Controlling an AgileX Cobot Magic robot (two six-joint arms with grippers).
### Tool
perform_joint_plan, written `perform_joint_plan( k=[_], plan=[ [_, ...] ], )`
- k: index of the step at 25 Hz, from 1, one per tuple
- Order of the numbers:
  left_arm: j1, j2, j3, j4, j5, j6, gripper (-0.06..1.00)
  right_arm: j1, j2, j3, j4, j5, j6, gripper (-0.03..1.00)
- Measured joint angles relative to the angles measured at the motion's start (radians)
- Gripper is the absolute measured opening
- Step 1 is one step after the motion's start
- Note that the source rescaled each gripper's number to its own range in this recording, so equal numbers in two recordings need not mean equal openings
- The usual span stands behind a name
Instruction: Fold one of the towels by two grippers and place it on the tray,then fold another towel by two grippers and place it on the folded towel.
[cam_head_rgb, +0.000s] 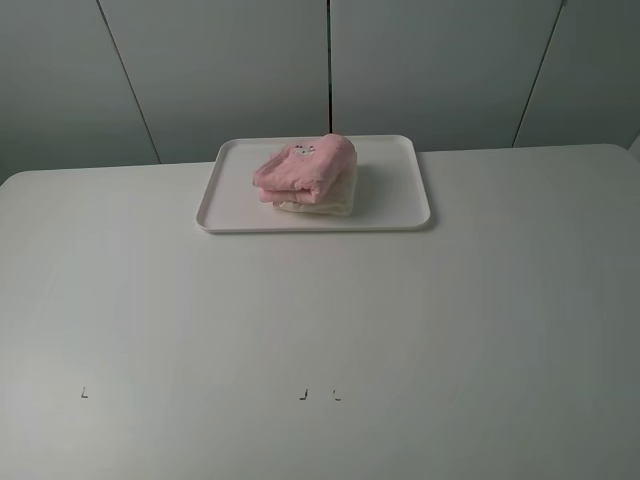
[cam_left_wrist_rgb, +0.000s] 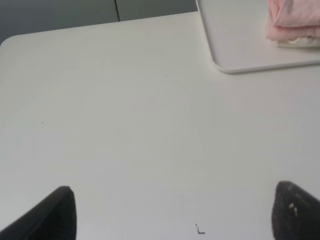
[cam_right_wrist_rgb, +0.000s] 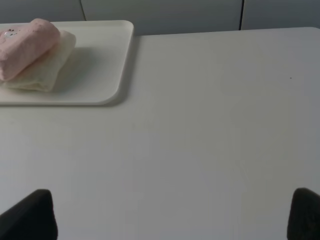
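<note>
While both arms hang back over the near part of the counter (cam_head_rgb: 320, 320), the tray (cam_head_rgb: 225, 190) sits by the far edge, about midway between the far corners. On it lies a folded cream towel (cam_head_rgb: 325, 205), and a folded pink towel (cam_head_rgb: 305, 165) rests right on top, touching it and covering most of it. A small printed patch shows on the pink towel's upper face. The stack sits near the middle of the tray's length, with bare tray at either end.

Left claw (cam_left_wrist_rgb: 172, 212): spread wide, its two dark fingertips (cam_left_wrist_rgb: 55, 215) far apart, nothing between them but bare counter. A small L-shaped mark (cam_left_wrist_rgb: 200, 230) shows on the surface just between them. Tray corner and the towel stack are well apart from it, toward the far edge.

Right claw (cam_right_wrist_rgb: 170, 215): also spread wide, dark fingertips (cam_right_wrist_rgb: 30, 215) at either side, pinching nothing, bare counter below. Tray and stack again lie well away, toward the far edge.

Neither arm shows in the high view. Three small marks (cam_head_rgb: 84, 393) sit along the near edge.
</note>
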Motion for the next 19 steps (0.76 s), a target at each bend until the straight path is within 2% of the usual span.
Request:
perform_joint_plan(
  k=[19],
  plan=[
    [0.0, 0.0, 0.0, 0.0, 0.002, 0.0, 1.0, 0.0, 0.0, 0.0, 0.0, 0.0, 0.0, 1.0]
  ],
)
